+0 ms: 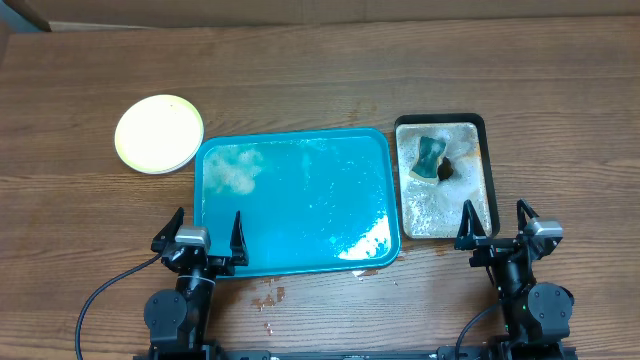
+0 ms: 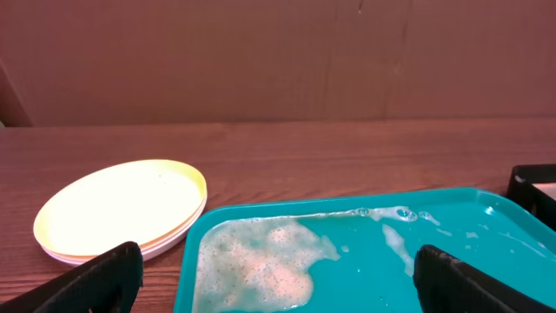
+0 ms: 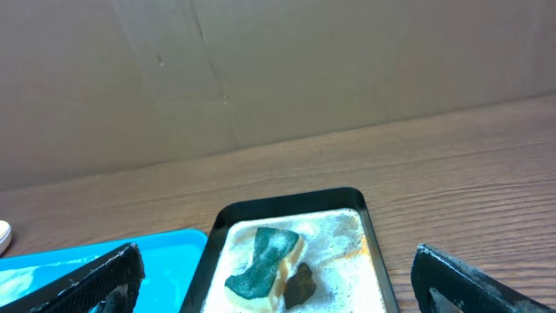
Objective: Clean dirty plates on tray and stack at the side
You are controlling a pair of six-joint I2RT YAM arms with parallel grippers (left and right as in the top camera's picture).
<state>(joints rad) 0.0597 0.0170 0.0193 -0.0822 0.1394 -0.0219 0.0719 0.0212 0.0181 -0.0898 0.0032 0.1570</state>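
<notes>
1. Yellow-green on top, the plates sit stacked on the table, just beside the tray's far-left corner.
2. Left gripper: jaws spread wide, empty.
3. Teal tray carries foam.
4. Black tray holds a sponge.
5. Right gripper: jaws wide, empty.

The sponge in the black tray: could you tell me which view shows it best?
Right wrist view: the sponge lies close and large in the black tray. Overhead shows it small, from above; left wrist misses it.

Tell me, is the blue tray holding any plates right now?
No. The tray holds only foam; the plates sit stacked beside it.
</notes>
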